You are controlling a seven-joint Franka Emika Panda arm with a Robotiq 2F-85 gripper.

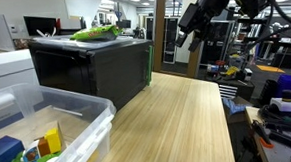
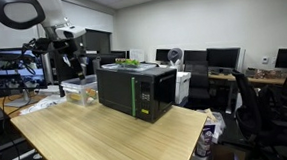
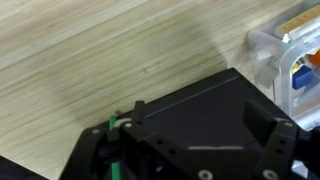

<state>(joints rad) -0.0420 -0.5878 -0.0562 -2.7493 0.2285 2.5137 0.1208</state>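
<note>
End effector (image 3: 200,115) spread, empty, high above open tabletop (image 3: 100,50); plastic bin (image 3: 270,50) rim beside, microwave (image 2: 134,91) edge apart.

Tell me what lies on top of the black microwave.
A green packet lies on top of the microwave. The surface under it is covered.
</note>
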